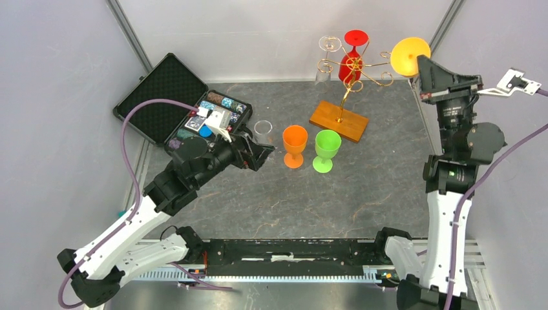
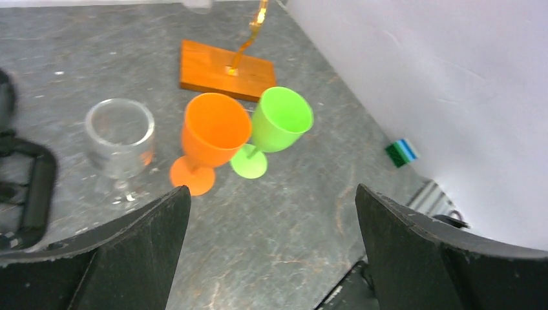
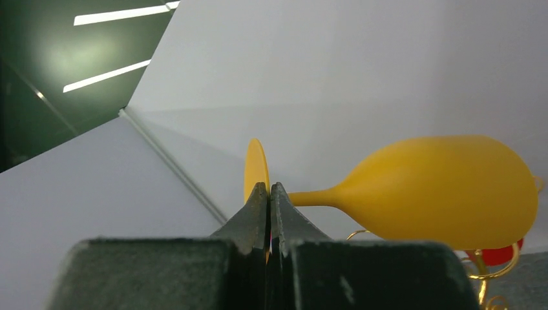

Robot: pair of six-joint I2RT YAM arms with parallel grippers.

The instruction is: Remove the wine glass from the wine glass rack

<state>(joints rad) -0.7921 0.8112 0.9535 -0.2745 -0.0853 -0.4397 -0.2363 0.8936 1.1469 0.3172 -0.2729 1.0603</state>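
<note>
Gripping yellow plastic wine glass (image 3: 446,190) by stem with right end effector (image 3: 269,194); axis horizontal, bowl ahead, just above arm of gold wire rack (image 1: 336,121). Left end effector (image 2: 268,194) open, farther.

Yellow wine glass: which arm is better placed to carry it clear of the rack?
Right: its jaws grip the wine glass stem beside the rack; left jaws open by the orange cup.

A dark grey, marble-veined desk (image 1: 291,206) spreads beneath the left pincer (image 2: 271,190). Plain white panel walls (image 1: 52,77) enclose it, joined by slim silver corner posts (image 1: 129,35). One wall stands just beyond the right pincer (image 1: 421,59). Up-left of that pincer, long white strip lights (image 3: 119,14) glow against darkness.
</note>
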